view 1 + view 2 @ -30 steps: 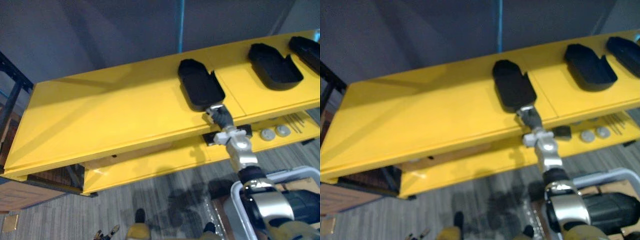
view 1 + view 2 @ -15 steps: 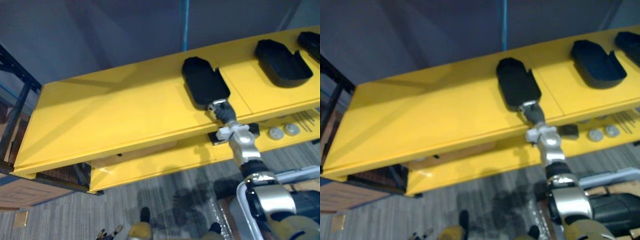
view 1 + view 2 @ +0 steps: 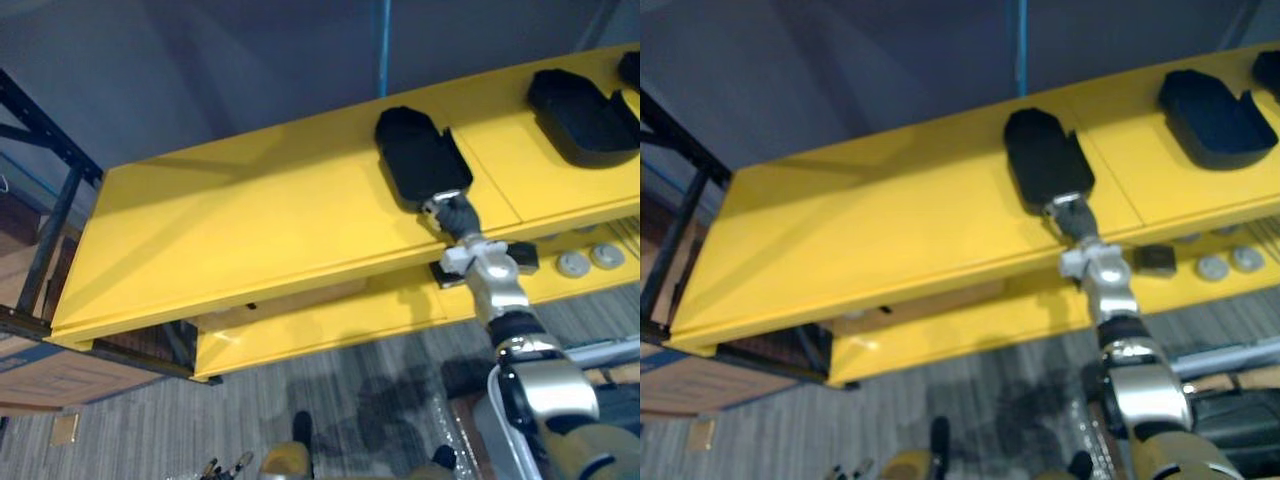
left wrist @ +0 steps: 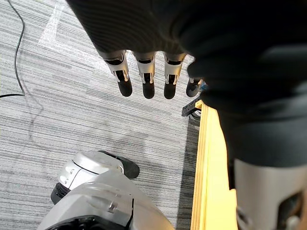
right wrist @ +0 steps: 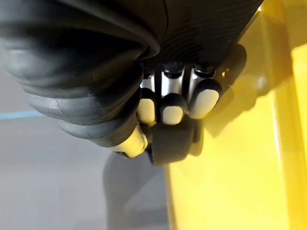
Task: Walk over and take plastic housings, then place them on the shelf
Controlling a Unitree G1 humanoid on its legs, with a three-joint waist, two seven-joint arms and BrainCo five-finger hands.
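A black plastic housing [image 3: 420,160] lies flat on the top board of the yellow shelf [image 3: 250,220], right of its middle. My right hand [image 3: 455,215] reaches up from the lower right to the housing's near end at the shelf's front edge. In the right wrist view its fingers [image 5: 172,103] are curled tightly against a dark edge over the yellow board. My left hand [image 4: 146,76] hangs with straight fingers above the grey floor, beside a yellow shelf edge [image 4: 208,167].
Another black housing [image 3: 585,105] rests further right on the top board. The lower yellow board [image 3: 330,320] carries a black block [image 3: 520,255] and round grey parts [image 3: 573,264]. A dark metal rack [image 3: 50,230] and a cardboard box [image 3: 50,370] stand at the left.
The whole picture has shifted, so the camera moved. My right hand stays at the housing's near end, and the housing keeps its place on the board.
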